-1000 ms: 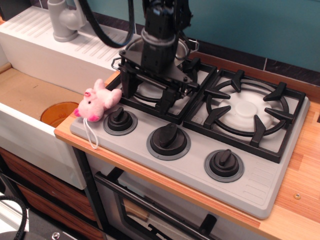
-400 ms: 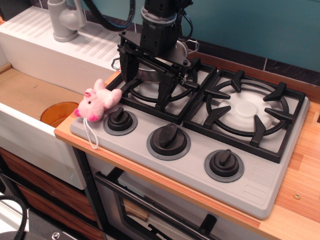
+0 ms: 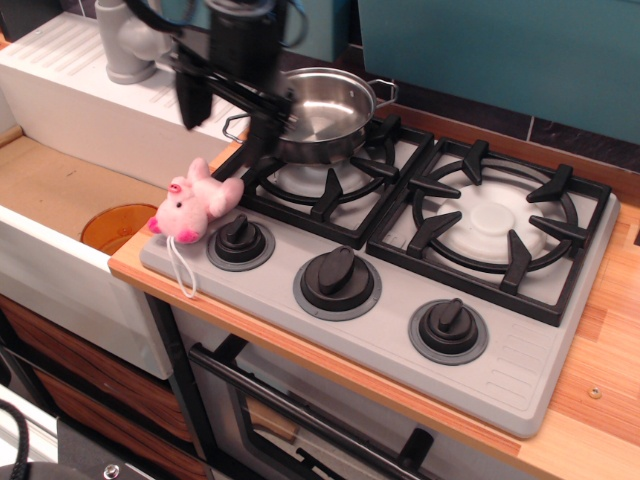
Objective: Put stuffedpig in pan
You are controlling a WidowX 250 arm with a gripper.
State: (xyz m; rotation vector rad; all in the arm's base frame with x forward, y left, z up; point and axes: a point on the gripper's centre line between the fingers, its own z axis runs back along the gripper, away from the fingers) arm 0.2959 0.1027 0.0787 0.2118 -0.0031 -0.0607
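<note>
The stuffedpig, pale pink with a darker snout and a white string loop, lies on the front left corner of the grey stove, beside the left knob. The shiny steel pan sits on the back of the left burner grate, empty. My gripper hangs open and empty above and a little behind the pig, its two dark fingers spread wide; the right finger stands in front of the pan's left rim. It is blurred by motion.
The stove has two black grates and three black knobs along its front. A white sink with an orange dish in it and a grey faucet lies to the left. A wooden counter frames the stove.
My gripper has risen off the left burner and moved left toward the pig, uncovering the pan. The pig and pan have not moved.
</note>
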